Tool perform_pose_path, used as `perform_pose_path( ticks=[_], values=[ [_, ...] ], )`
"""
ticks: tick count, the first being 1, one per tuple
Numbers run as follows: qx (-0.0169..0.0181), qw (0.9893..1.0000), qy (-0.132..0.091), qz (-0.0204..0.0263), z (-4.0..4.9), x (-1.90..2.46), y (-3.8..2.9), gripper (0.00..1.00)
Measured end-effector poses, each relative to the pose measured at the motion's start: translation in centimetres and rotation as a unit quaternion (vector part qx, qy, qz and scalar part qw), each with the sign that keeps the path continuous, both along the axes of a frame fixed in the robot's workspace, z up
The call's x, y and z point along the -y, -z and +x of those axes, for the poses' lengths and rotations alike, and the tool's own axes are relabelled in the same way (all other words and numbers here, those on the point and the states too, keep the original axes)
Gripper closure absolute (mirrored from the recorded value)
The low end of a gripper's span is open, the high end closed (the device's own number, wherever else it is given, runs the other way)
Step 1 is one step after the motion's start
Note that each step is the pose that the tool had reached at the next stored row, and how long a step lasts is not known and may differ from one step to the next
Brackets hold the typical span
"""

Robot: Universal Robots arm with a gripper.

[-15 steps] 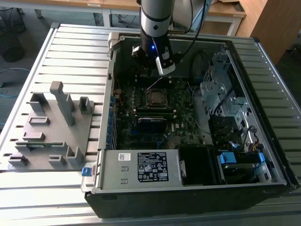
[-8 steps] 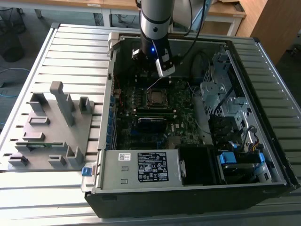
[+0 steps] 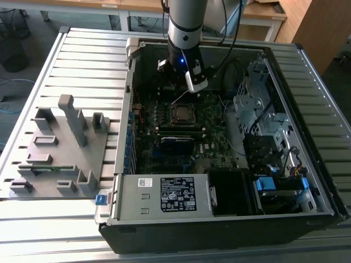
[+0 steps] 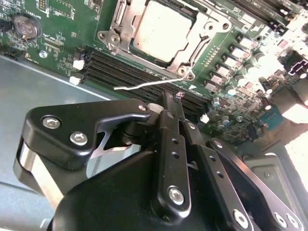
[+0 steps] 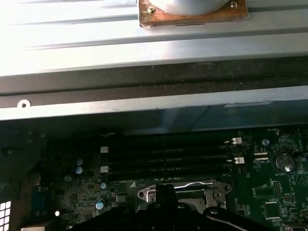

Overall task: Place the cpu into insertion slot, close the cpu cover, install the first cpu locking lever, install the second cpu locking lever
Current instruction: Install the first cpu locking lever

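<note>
While the arm (image 3: 186,24) reaches down into the open computer case (image 3: 219,233) on your slatted metal bench (image 3: 82,49), a grey plastic fixture (image 3: 60,148) sits on the slats to the exterior view's left of the case. Inside, the green motherboard (image 4: 57,53) lies flat on the case floor, with its long black memory slots (image 4: 125,72) running alongside one edge of the socket.

Your cpu (image 4: 161,29) is already seated in the insertion slot (image 4: 109,38). It lies flat, dull silver top facing up, its edges square with the silver rim; being square, it has no long axis to speak of. The cpu cover (image 4: 122,19) is folded down over it, and the chip's top shows through the cover's window.

One thin silver locking lever (image 4: 149,83) stands free of the socket. Its bent root sits at the socket corner nearest the memory slots, and its long axis runs roughly parallel to those slots, with the free end pointing away from the corner.

Your gripper (image 4: 172,96) hangs just beside that lever, over the memory slots. The black fingers (image 4: 168,120) are brought together with nothing visible between them. Their tips come up just under the lever wire, though you cannot tell whether they touch it.
</note>
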State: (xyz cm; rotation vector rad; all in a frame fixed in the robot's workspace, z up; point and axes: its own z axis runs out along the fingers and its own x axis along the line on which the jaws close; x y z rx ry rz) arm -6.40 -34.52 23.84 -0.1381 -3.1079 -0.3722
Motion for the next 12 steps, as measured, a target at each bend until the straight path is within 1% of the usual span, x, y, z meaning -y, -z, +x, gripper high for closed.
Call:
perform_pose_path(
  ticks=[4,10,12],
  values=[
    [0.0001,1.0,0.0,0.0009,0.0,0.0,0.45,0.9],
    [0.0003,1.0,0.0,0.0012,0.0,0.0,0.51,0.9],
    [0.0003,1.0,0.0,0.0012,0.0,0.0,1.0,0.9]
  ],
)
